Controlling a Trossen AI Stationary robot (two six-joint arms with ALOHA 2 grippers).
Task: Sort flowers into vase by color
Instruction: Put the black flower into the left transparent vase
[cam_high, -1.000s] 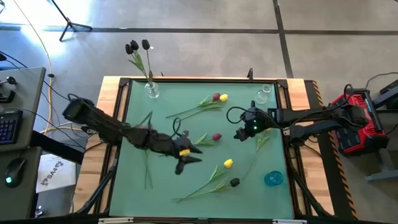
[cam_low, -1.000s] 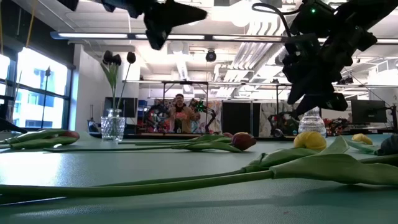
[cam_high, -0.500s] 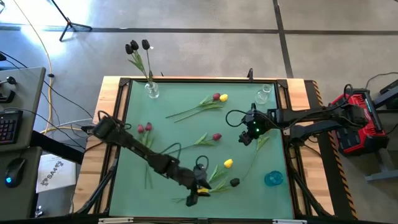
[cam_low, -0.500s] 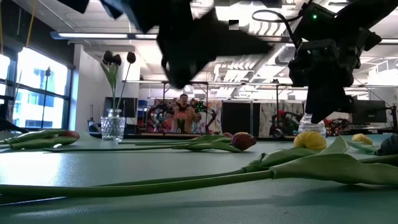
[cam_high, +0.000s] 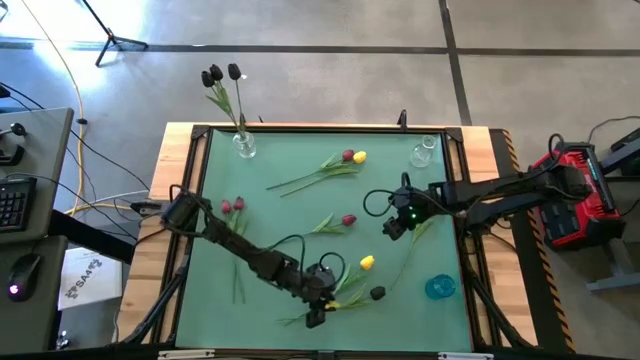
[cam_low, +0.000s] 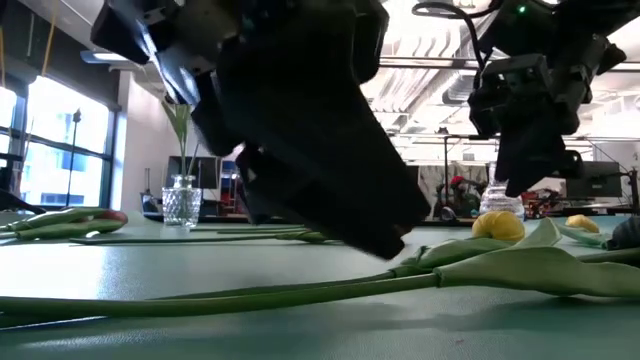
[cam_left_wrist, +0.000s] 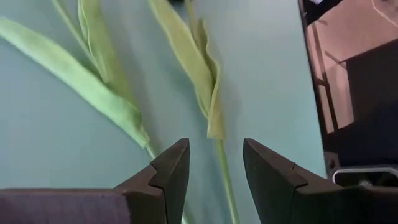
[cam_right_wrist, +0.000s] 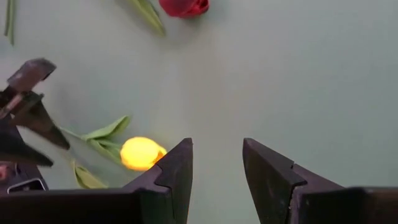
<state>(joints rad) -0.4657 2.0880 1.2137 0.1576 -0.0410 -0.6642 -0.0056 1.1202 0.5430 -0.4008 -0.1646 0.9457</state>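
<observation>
On the green table top (cam_high: 290, 165), framed by a pale wooden border, tulips lie scattered. A yellow-headed tulip (cam_high: 367, 263) lies near the front centre, its long stem and leaves running toward the near-left edge. A black-headed tulip (cam_high: 377, 293) lies just beside it on the near side. A red tulip (cam_high: 348, 220) rests at mid-table, and a red and yellow pair (cam_high: 352, 156) lies toward the far side. Two more red tulips (cam_high: 232, 206) lie at the left. A glass vase (cam_high: 244, 146) at the far-left corner holds three black tulips (cam_high: 222, 74). A second clear vase (cam_high: 424, 151) stands at the far right, and a blue vase (cam_high: 439, 288) lies at the near right.

The left gripper (cam_high: 316, 318) is low over the near-centre of the table. In its wrist view its fingers (cam_left_wrist: 171, 171) stand apart, open, with a green stem (cam_left_wrist: 222, 171) between them, not clamped. The right gripper (cam_high: 391, 229) hangs above the table right of centre. Its fingers (cam_right_wrist: 177, 171) are parted and empty, with the yellow head (cam_right_wrist: 140, 153) just beside one finger in that view.

Around the table lies a grey concrete floor (cam_high: 330, 70). A desk with a keyboard (cam_high: 12, 205) and mouse stands at the left. A red device (cam_high: 575, 195) sits at the right. In the low view, ceiling lights and tall windows (cam_low: 35, 135) show beyond.
</observation>
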